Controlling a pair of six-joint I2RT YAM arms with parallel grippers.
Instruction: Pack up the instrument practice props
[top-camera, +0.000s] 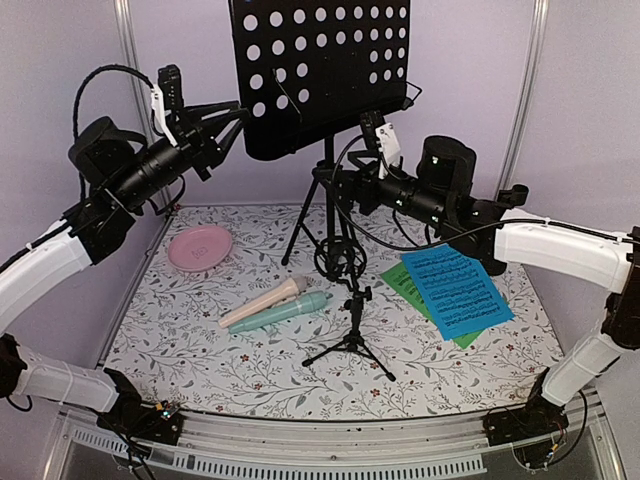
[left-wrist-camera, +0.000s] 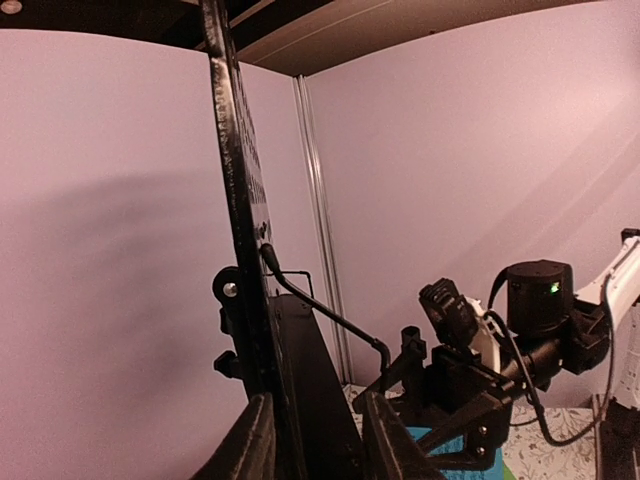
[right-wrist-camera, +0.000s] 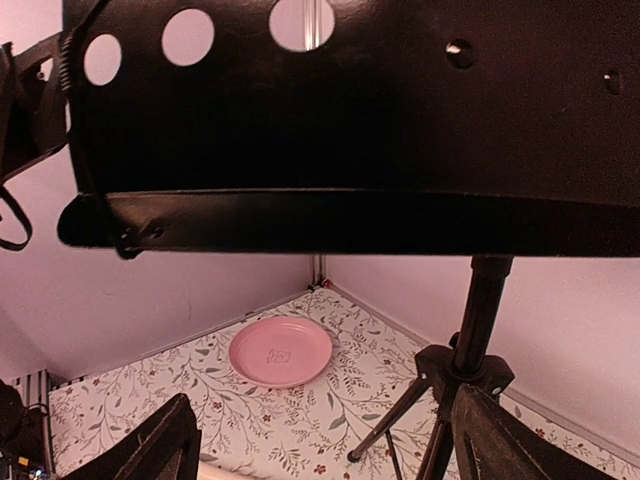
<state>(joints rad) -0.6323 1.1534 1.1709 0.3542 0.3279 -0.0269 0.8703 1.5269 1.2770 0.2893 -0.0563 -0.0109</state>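
Observation:
The black perforated music rack (top-camera: 320, 70) stands on tripod legs at the back. My left gripper (top-camera: 238, 118) is at its lower left corner. In the left wrist view the rack (left-wrist-camera: 238, 200) runs edge-on between the fingers (left-wrist-camera: 250, 440), its ledge filling the gap of my left gripper (left-wrist-camera: 315, 410). My right gripper (top-camera: 335, 185) is open beside the rack's pole (right-wrist-camera: 480, 330), which stands just inside one finger of that gripper (right-wrist-camera: 330, 450). Beige (top-camera: 262, 303) and mint (top-camera: 285, 312) microphones lie side by side. A small black tripod (top-camera: 350, 335) stands near them. The blue sheet (top-camera: 455, 290) overlaps the green sheet (top-camera: 400, 280).
A pink plate (top-camera: 200, 247) lies at the back left on the floral mat (top-camera: 200, 350), also visible under the rack in the right wrist view (right-wrist-camera: 280, 352). Lilac walls close in the back and both sides. The right arm's wrist (left-wrist-camera: 470, 370) shows beyond the rack.

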